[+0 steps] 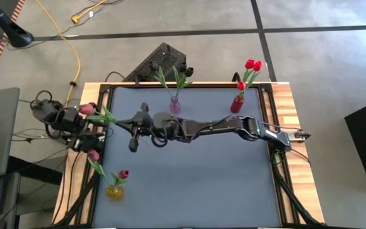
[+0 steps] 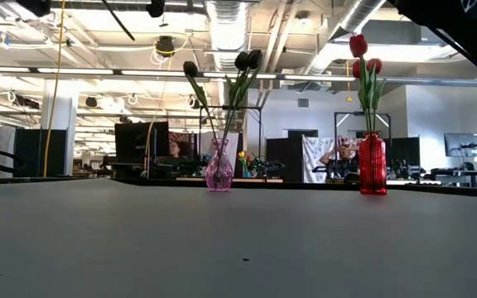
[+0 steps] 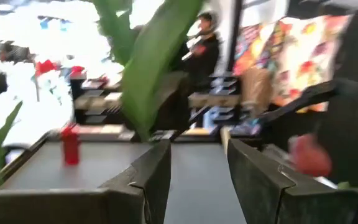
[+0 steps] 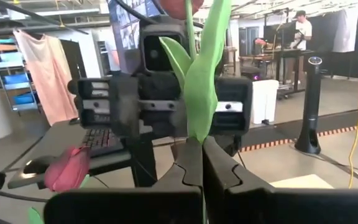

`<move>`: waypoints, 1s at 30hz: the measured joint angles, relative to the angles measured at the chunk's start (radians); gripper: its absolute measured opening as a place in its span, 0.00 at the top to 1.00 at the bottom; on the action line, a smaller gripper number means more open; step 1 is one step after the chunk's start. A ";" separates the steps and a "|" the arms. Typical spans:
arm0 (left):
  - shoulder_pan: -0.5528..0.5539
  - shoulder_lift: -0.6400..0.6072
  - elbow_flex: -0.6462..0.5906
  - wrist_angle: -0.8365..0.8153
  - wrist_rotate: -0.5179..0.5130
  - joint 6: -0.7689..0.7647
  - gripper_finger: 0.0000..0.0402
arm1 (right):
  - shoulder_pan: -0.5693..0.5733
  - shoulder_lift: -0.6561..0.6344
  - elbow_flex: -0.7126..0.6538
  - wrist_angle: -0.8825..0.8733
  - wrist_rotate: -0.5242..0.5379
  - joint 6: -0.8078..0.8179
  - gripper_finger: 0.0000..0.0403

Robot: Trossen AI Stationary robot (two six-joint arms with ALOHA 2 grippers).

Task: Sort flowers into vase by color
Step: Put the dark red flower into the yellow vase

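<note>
**Pink tulip pinched by the right arm at the table's left edge**

The right gripper [image 1: 110, 119] is reaching across the table [image 1: 189, 184] to its nine o'clock edge, fingers clamped together on the green stem of a pink tulip [image 1: 88, 109]. In the right wrist view the two dark fingers are meeting around the stem [image 4: 199, 99], leaves rising above them. The left gripper [image 1: 89, 135] is facing it from just beside the edge, fingers [image 3: 151, 174] standing apart with nothing between them.

At seven o'clock a yellow vase [image 1: 114, 191] is holding two more pink tulips [image 1: 123, 173]. At twelve o'clock a pink vase [image 2: 219, 170] is carrying the dark-headed tulips [image 2: 247, 60]. Toward one o'clock a red vase [image 2: 372, 165] is holding the red tulips [image 2: 358, 45]. The three vases are standing well apart.
</note>
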State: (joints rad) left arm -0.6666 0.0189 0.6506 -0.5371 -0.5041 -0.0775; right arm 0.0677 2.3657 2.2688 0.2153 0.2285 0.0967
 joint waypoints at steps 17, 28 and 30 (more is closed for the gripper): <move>0.000 0.000 0.000 0.150 -0.095 0.083 0.64 | -0.026 0.000 0.000 0.003 -0.068 0.000 0.95; 0.000 0.001 0.000 0.117 -0.159 0.037 0.64 | -0.031 0.001 0.000 0.006 -0.076 -0.024 0.95; 0.000 0.001 0.000 0.093 -0.158 0.014 0.64 | -0.033 0.002 0.000 0.012 -0.076 -0.024 0.95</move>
State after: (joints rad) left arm -0.6666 0.0196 0.6506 -0.4443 -0.6624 -0.0632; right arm 0.0348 2.3672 2.2688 0.2276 0.1520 0.0723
